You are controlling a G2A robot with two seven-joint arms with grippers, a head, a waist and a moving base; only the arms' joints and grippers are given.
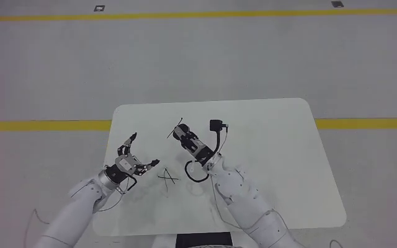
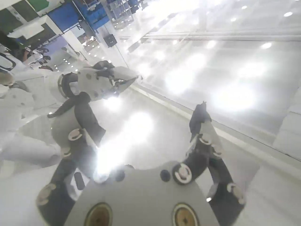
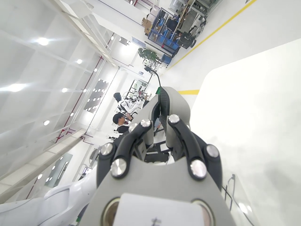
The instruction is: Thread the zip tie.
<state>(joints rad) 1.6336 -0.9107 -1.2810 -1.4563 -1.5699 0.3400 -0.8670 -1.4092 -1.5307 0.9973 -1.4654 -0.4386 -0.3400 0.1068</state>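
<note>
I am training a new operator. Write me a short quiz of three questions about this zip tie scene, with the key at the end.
1. True or false: the left gripper is shut.
2. What does the right gripper hold? A) nothing B) a zip tie C) a pen
3. Fill in: the loose zip ties lie on the ____, between the two arms.
Key: 1 false; 2 B; 3 table.
</note>
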